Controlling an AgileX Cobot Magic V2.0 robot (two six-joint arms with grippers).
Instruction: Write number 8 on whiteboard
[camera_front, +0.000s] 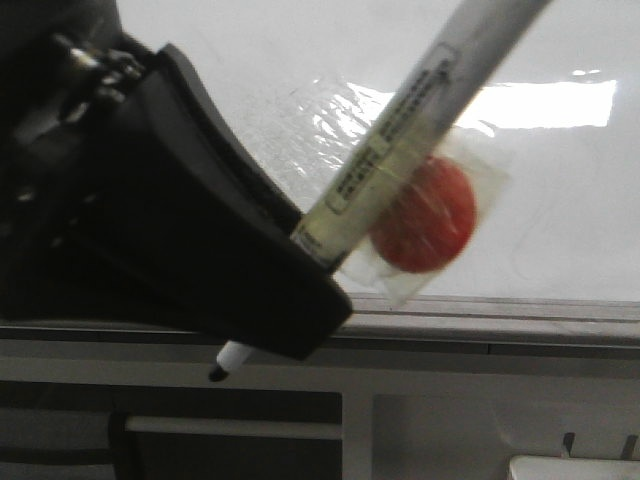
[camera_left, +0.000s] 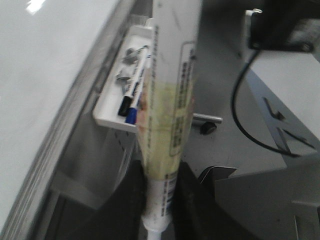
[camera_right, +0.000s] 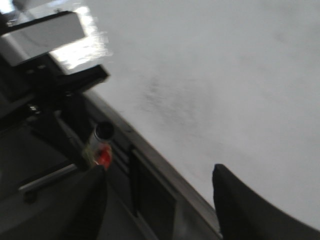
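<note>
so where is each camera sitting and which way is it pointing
Front: faces forward at the whiteboard; left gripper holds a marker up close.
Left wrist: on the left arm, looks along the marker past a pen tray by the board's edge.
Right wrist: on the right arm, open right gripper, faces the whiteboard.
Shared: the marker shows in all three.

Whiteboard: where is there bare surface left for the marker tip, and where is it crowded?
The whiteboard looks bare across its upper span and to the right of the red disc, down to the metal edge rail. It is crowded at lower left, where the left pincer holds the marker. No 8 shows.
</note>
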